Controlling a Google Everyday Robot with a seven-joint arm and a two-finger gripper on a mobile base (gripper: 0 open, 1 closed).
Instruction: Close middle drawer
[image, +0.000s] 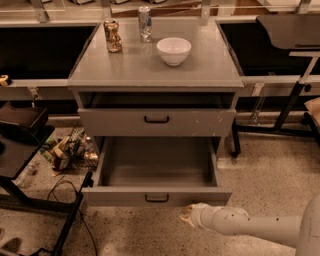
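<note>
The middle drawer (156, 172) is a wide grey metal drawer that stands pulled out of the cabinet, its deep grey interior empty. Its low front (200, 196) carries a small black centre handle (156, 198). My gripper (188, 216) is at the end of the white arm coming in from the lower right. It sits low, just in front of and below the right part of the drawer front, close to it or touching it. Above, the taller-fronted grey drawer (156, 122) with white chip marks stands slightly out. The lowest drawer is hidden.
On the cabinet top (150, 70) stand a white bowl (173, 50), a gold can (113, 36) and a silver can (145, 23). A black stand (20, 145) and a heap of clutter (67, 150) lie to the left. Black frame legs (287, 112) stand to the right.
</note>
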